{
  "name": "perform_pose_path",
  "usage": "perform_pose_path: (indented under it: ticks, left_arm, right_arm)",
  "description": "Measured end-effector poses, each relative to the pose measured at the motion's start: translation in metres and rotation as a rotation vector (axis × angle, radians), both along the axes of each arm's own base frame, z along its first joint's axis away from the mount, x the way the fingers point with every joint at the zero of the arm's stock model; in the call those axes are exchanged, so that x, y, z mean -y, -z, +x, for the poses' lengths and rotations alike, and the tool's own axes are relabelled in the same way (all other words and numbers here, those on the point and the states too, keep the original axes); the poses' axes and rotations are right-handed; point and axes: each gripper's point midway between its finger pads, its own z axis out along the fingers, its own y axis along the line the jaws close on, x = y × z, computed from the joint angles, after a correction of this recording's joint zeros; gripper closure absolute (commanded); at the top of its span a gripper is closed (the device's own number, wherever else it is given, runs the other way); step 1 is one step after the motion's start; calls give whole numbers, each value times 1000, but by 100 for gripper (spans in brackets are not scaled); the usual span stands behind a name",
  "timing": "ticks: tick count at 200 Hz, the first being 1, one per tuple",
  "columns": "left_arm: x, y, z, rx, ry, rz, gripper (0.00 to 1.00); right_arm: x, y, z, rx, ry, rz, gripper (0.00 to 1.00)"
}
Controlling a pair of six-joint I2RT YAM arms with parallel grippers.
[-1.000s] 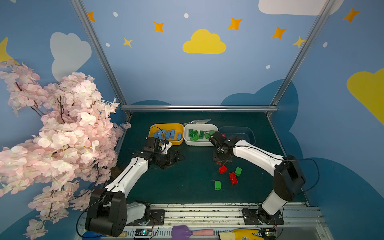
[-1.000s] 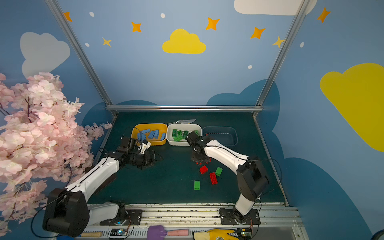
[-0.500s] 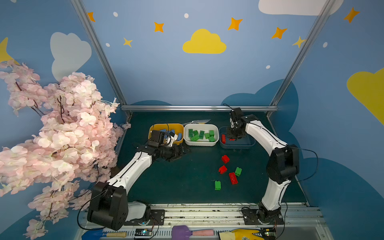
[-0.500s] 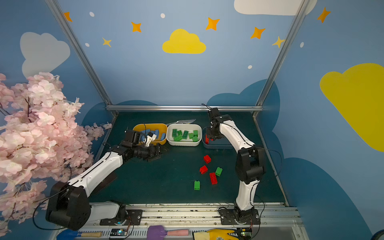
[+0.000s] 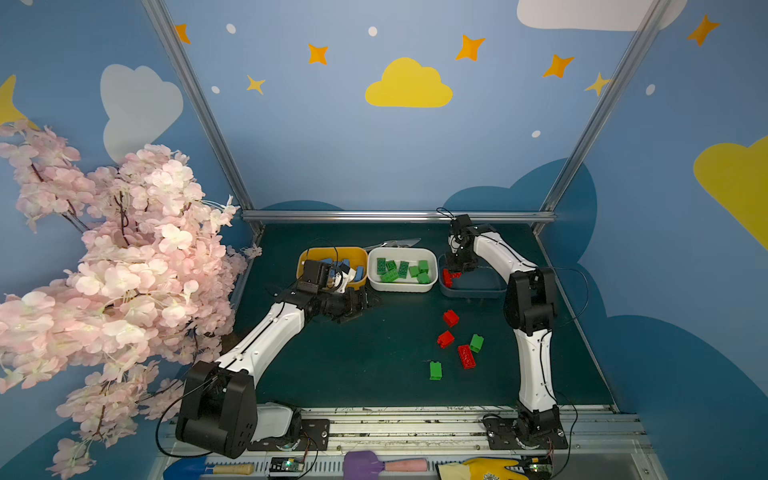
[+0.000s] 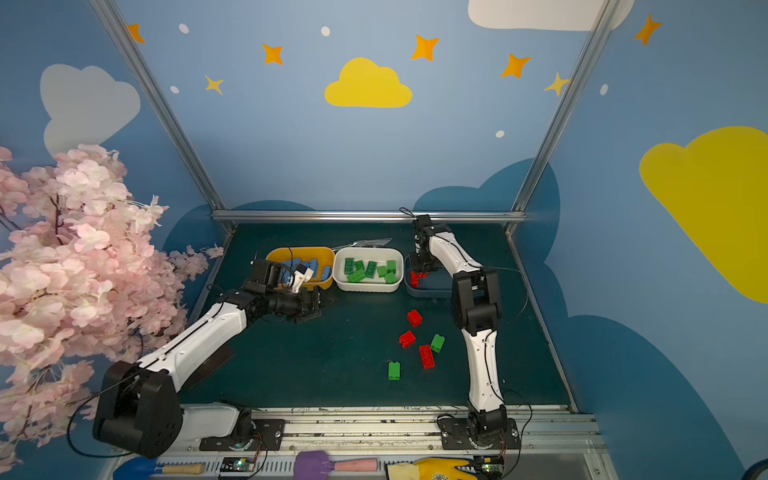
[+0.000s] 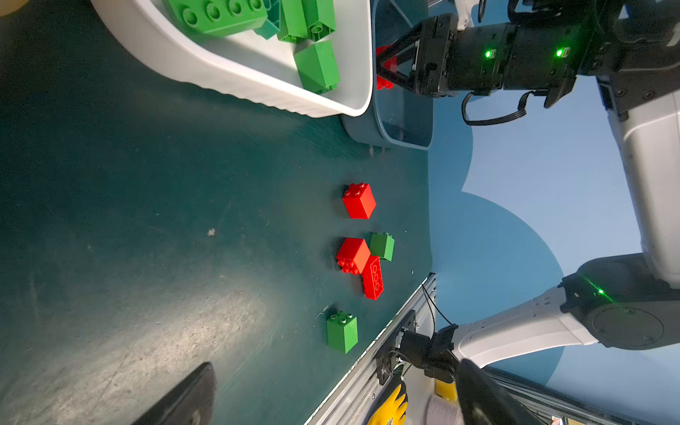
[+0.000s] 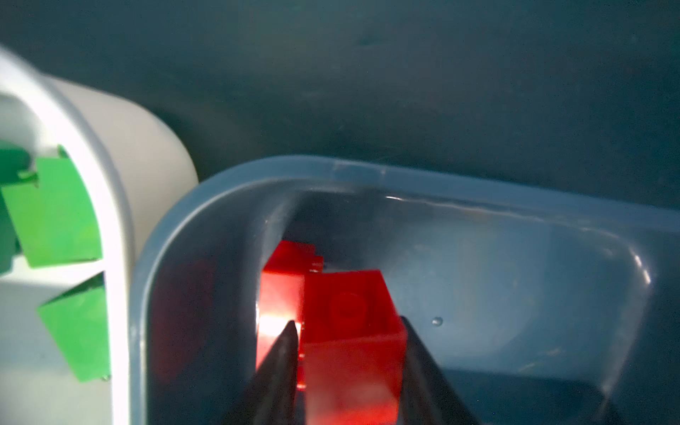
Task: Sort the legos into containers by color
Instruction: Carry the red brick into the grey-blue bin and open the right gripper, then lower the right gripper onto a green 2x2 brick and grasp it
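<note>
My right gripper [image 8: 347,320] reaches down into the dark blue-grey container [image 8: 220,176], open. A red lego [image 8: 349,312] sits between its fingers, with a thin gap at one finger. Another red lego [image 8: 294,257] lies behind it. In both top views this gripper [image 5: 459,268] [image 6: 424,268] is at the tub's left end. My left gripper [image 5: 359,301] [image 7: 336,363] hovers open and empty in front of the yellow container [image 5: 305,257], which holds blue legos. The white container [image 5: 401,286] holds green ones. Loose on the mat lie red legos [image 5: 451,318] [image 5: 445,338] [image 5: 466,356] and green legos [image 5: 476,343] [image 5: 435,370].
A pink blossom branch [image 5: 104,270] crowds the left side beside my left arm. The metal rail [image 5: 415,415] runs along the front edge, with a purple tool [image 5: 361,463] and a yellow glove [image 5: 478,467] below it. Blue walls enclose the mat.
My right arm carried a red lego from the middle of the mat back to the blue-grey container, lowered into it, and its jaws have widened. My left gripper shifted slightly right, staying open.
</note>
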Motion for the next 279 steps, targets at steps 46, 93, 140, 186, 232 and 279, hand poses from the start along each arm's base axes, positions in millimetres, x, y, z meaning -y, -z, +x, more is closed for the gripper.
perform_pose_path:
  ticks: [46,93,140,186,232,279]
  left_arm:
    - [-1,3,-3,-7,0,2,0]
    - [-1,3,-3,-7,0,2,0]
    - [-1,4,-4,-10,5,6,0]
    - [-2,5,-6,-11,13,12,0]
    - [-2,6,-8,-13,17,16,0]
    - [-3,9,-11,-20,20,20,0]
  right_arm:
    - [-5,-34,-36,8,-23,61,39]
    - [-24,-83,-115,44,-53,157,38]
    - [-64,-70,-228,-70,-104,207,35]
    - [-72,-40,-311,-170,-106,158,28]
    - [-63,4,-351,-253,-99,50,29]
    - [-80,27,-345,-255,-83,55,40]
